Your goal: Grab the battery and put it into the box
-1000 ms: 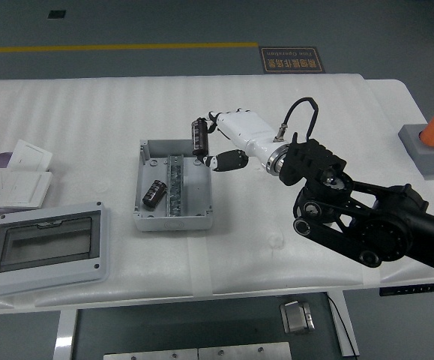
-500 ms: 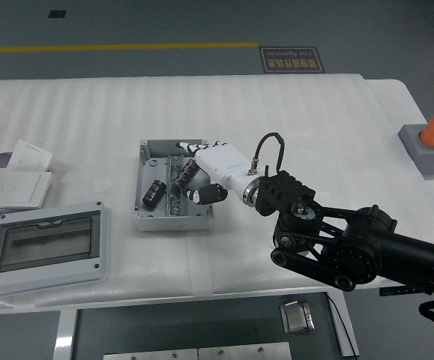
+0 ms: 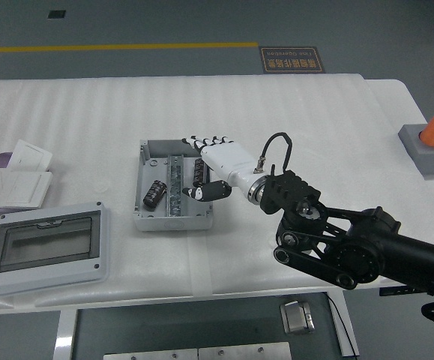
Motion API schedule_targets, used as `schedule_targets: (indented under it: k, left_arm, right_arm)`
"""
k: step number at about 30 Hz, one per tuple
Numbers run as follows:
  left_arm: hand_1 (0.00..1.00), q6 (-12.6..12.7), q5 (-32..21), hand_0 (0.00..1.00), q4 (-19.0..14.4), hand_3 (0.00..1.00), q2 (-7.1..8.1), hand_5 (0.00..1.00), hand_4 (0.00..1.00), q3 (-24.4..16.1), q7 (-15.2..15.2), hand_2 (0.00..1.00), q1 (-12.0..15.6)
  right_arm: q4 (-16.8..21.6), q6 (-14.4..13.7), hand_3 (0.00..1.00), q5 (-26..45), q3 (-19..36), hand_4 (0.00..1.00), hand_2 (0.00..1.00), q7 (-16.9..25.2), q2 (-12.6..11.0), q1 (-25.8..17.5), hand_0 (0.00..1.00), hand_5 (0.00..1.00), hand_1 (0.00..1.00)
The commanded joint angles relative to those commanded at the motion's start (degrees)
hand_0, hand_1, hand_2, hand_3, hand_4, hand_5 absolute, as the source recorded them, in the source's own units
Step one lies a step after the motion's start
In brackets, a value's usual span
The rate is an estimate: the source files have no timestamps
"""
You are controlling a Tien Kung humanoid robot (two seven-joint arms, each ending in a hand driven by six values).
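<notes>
A grey open box (image 3: 148, 219) with a metal rail down its middle sits at the table's centre. One black battery (image 3: 154, 193) lies in its left compartment. A second black battery (image 3: 199, 172) lies in the right compartment, just off my right hand's palm. My right hand (image 3: 194, 166) is white with black fingertips and hovers over the box's right side. Its fingers (image 3: 205, 141) are spread along the box's far edge and its thumb (image 3: 208, 192) points left below the battery, so nothing is gripped. My left arm is out of view.
A grey enclosure with a clear lid (image 3: 46, 247) lies at the front left. White switch plates (image 3: 16, 180) lie at the left edge. A grey block with an orange cylinder (image 3: 431, 140) stands at the far right. The white table (image 3: 314, 112) is covered in foam sheet.
My right hand carried the battery left and down from above the box's far right corner into the right compartment. Its fingers have now spread and the battery rests in the box.
</notes>
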Motion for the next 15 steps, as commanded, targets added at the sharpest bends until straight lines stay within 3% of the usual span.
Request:
schedule_targets:
  k: [8, 9, 14, 15]
  left_arm:
    - [0.688, 0.1, 0.1, 0.674, 0.0, 0.572, -0.19, 0.399, 0.484, -0.1, -0.2, 0.550, 0.0]
    - [0.691, 0.1, 0.2, 0.676, 0.0, 0.572, -0.19, 0.409, 0.495, -0.1, -0.2, 0.555, 0.0]
    - [0.691, 0.1, 0.5, 0.676, 0.0, 0.572, -0.15, 0.409, 0.495, -0.2, -0.2, 0.555, 0.1]
    - [0.691, 0.1, 0.6, 0.676, 0.0, 0.573, -0.14, 0.416, 0.505, -0.3, -0.1, 0.555, 0.2]
  right_arm:
    - [-0.5, -6.8, 0.998, 10.1, 4.1, 0.838, 0.998, 7.4, -1.8, -1.1, 0.975, 0.521, 0.929]
    - [-0.4, -7.3, 0.998, 11.4, 5.2, 0.831, 0.998, 8.3, -2.1, -1.4, 0.939, 0.533, 0.904]
    - [0.2, -8.3, 0.998, 15.9, 9.9, 0.831, 0.998, 10.3, -3.5, -3.2, 0.939, 0.533, 0.904]
    - [0.4, -8.4, 0.998, 16.4, 10.9, 0.826, 0.998, 10.6, -3.8, -3.7, 0.894, 0.539, 0.876]
